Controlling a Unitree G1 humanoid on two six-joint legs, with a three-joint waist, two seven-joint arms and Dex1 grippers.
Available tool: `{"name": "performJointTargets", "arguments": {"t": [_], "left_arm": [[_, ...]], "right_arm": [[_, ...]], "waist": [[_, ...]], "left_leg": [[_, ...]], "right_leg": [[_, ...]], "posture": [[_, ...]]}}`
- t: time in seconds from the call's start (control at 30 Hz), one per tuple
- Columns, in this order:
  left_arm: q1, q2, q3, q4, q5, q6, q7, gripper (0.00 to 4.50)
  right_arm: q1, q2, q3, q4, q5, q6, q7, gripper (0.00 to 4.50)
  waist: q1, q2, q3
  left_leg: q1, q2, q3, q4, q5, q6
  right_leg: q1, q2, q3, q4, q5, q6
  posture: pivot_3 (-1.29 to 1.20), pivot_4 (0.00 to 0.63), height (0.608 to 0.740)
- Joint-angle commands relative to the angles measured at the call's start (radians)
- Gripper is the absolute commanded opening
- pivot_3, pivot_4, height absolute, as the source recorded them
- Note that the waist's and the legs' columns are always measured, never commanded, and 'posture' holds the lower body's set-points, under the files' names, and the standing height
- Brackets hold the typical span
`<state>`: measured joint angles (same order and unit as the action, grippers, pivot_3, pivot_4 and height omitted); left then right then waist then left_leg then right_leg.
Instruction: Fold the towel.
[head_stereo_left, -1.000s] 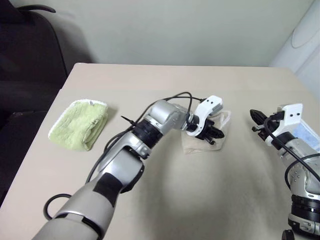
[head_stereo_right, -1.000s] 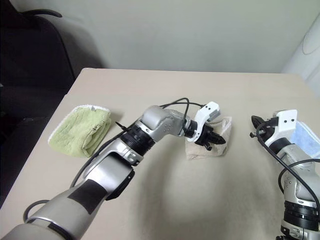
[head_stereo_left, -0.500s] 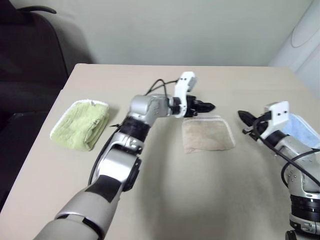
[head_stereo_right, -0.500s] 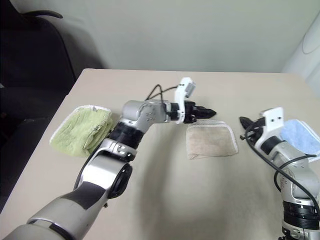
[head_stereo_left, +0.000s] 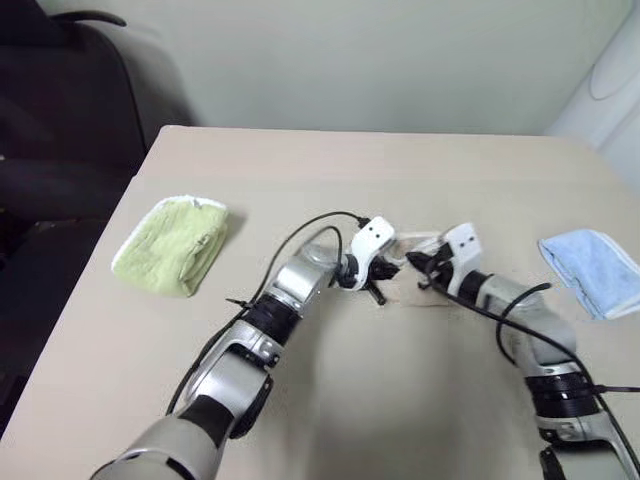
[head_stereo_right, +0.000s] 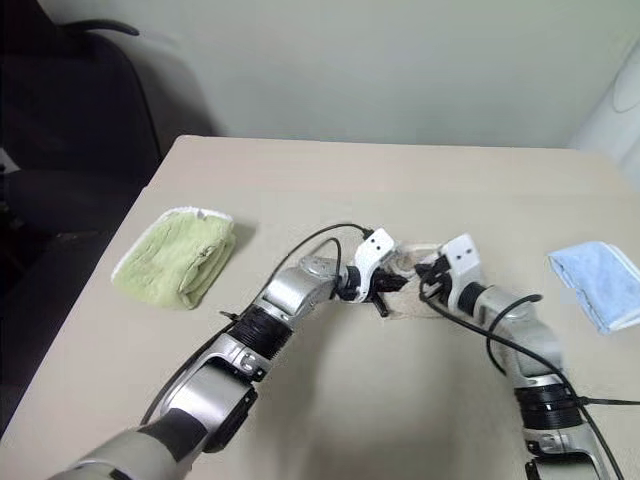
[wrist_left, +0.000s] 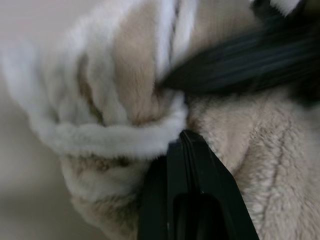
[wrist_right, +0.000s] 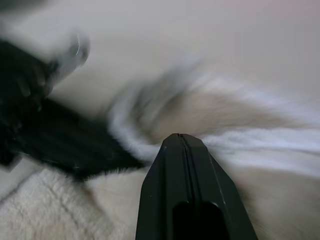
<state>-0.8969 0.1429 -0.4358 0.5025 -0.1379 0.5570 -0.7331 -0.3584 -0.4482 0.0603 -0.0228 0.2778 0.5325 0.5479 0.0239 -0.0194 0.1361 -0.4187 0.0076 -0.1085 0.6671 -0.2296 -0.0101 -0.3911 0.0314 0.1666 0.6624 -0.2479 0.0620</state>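
Three cloths lie on the pale beige worktop (head_stereo_left: 330, 400), which has a black chair (head_stereo_left: 60, 110) at its far left corner. Largest of the side pieces is the light green folded towel (head_stereo_left: 172, 245), well apart to the left; the light blue folded cloth (head_stereo_left: 592, 268) sits well apart to the right, near the edge. Between them, near the middle, lies the beige ribbed towel with white stitched edging (wrist_left: 125, 100), mostly covered by both arms, so its long axis cannot be told. The left wrist view shows its white edge bunched and curled into a roll rather than lying flat. Both arms meet over it and block most of it from the head camera. The left claw (head_stereo_left: 378, 283) has its black fingers pressed together, their tip against the rolled white edge; whether cloth is pinched cannot be told. The right claw (head_stereo_left: 418, 268), just beside it, is likewise closed, its tip at the white edging.
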Motion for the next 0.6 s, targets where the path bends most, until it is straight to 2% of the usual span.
{"name": "performJointTargets", "arguments": {"t": [0.03,0.23,0.37,0.53,0.6], "left_arm": [[0.016,0.003,-0.080,0.093,0.123,-0.084,0.003,0.03],[0.020,-0.024,0.002,0.145,0.126,-0.104,0.026,0.03],[0.019,-0.030,0.013,0.153,0.138,-0.110,0.022,0.03],[0.019,-0.033,0.018,0.156,0.144,-0.112,0.019,0.03],[0.027,-0.035,0.070,0.111,0.101,-0.107,0.023,0.03]], "right_arm": [[-0.003,0.008,0.024,0.096,-0.067,-0.055,-0.017,0.00],[0.000,0.027,0.012,0.125,-0.097,-0.094,-0.036,0.00],[0.000,0.031,0.009,0.129,-0.102,-0.099,-0.033,0.00],[0.000,0.033,0.007,0.130,-0.105,-0.101,-0.032,0.00],[0.008,0.027,-0.002,0.104,-0.094,-0.101,-0.023,0.00]], "waist": [[-0.001,0.002,-0.002],[-0.008,0.002,-0.003],[-0.011,0.003,-0.003],[-0.010,0.003,-0.003],[-0.011,0.003,-0.003]], "left_leg": [[0.003,-0.001,0.000,0.000,0.000,0.001],[0.022,-0.005,-0.002,-0.003,-0.005,0.007],[0.022,-0.006,-0.003,-0.002,-0.005,0.007],[0.022,-0.007,-0.002,-0.002,-0.005,0.007],[0.022,-0.007,-0.002,-0.002,-0.005,0.007]], "right_leg": [[0.003,-0.001,0.001,-0.001,0.000,0.000],[0.024,-0.003,0.001,-0.008,-0.002,-0.002],[0.025,-0.003,0.001,-0.011,-0.002,-0.008],[0.026,-0.004,0.001,-0.013,-0.002,-0.008],[0.026,-0.005,0.001,-0.013,-0.002,-0.007]], "posture": [[0.00,0.150,0.735],[0.00,0.150,0.735],[0.00,0.150,0.735],[0.00,0.150,0.735],[0.00,0.150,0.735]]}}
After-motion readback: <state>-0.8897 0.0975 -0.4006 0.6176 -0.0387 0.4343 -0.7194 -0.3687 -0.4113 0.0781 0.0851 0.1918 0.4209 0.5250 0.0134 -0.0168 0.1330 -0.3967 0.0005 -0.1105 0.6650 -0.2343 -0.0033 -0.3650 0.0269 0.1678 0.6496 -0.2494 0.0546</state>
